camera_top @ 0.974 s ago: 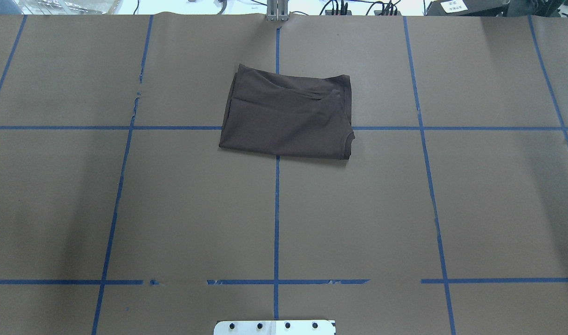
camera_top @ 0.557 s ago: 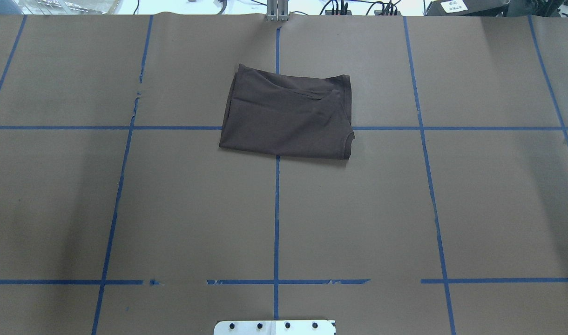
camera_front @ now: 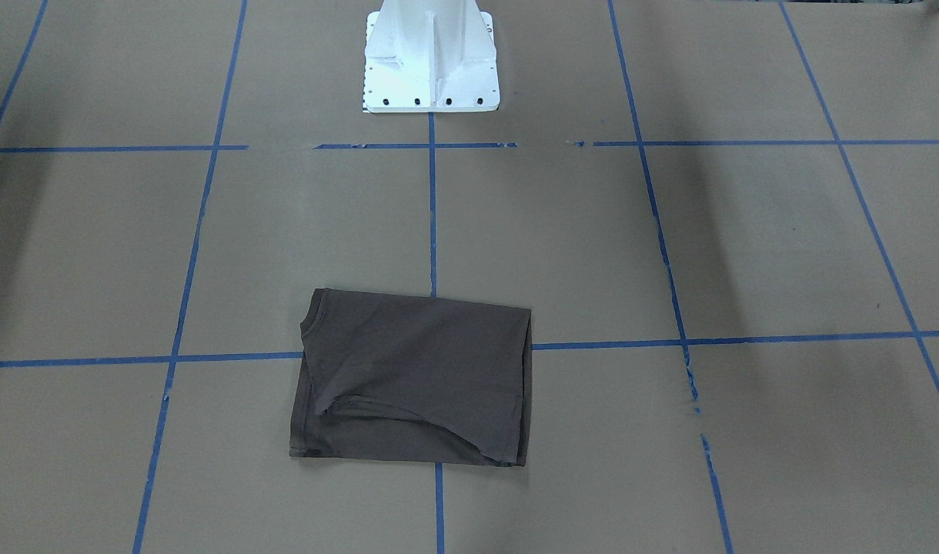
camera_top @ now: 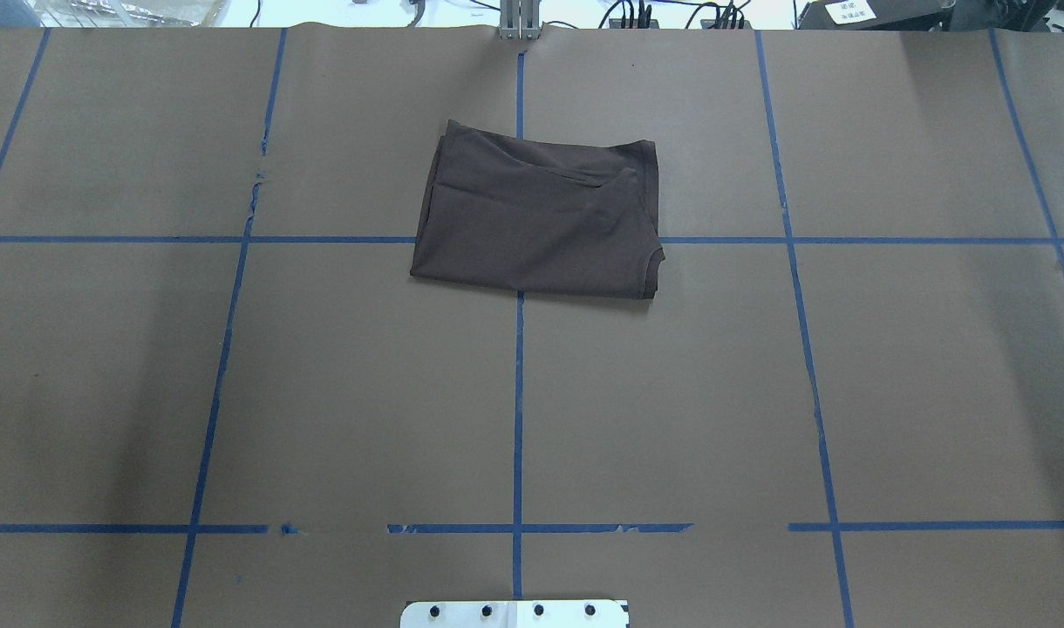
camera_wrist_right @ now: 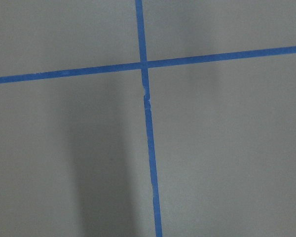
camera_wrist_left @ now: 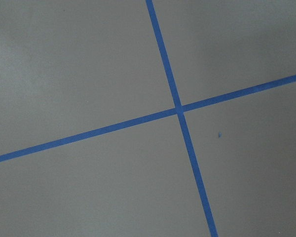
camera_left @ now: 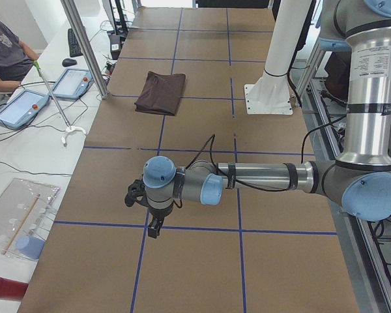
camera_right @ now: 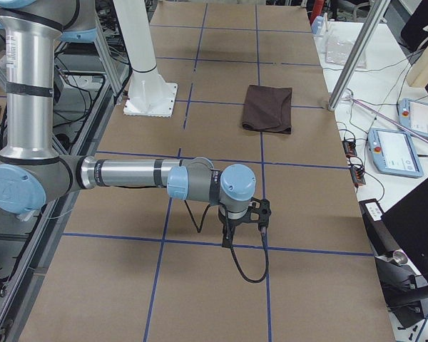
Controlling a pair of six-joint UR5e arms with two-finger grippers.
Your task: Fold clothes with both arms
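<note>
L gripper (camera_left: 154,228) hangs off the left arm (camera_left: 260,177), high over the table (camera_top: 323,392) at the robot's left end, well apart from the work. It shows only in the side view, so can't tell if it's released or clenched; nothing seems to hang from it. L wrist cam shows just a crossing of blue tape (camera_top: 518,392) on brown paper, no cloth. Mid-table: the T-shirt (camera_top: 536,218) lies folded to a compact rectangle on the far half from the pedestal (camera_front: 431,54), straddling the centre tape line where it meets the cross line. Long axis runs L-R across the table, i.e. along that cross line, w/ a slight tilt. Smooth folded edge faces the robot's left, stitched hem edges face its right, and a loose top layer wrinkles diagonally near the far side. Collar and lettering aren't visible. R gripper (camera_right: 227,240) on the right arm (camera_right: 128,173) sits likewise at the robot's right end, side view only, so its state can't be told either; R wrist cam also sees only tape and paper. Judgement: folding looks done or v. nearly, arms parked. Any next move would call for both grippers to come in to the short ends together, pinch all layers and flatten that loose flap w/o dragging the stack.
</note>
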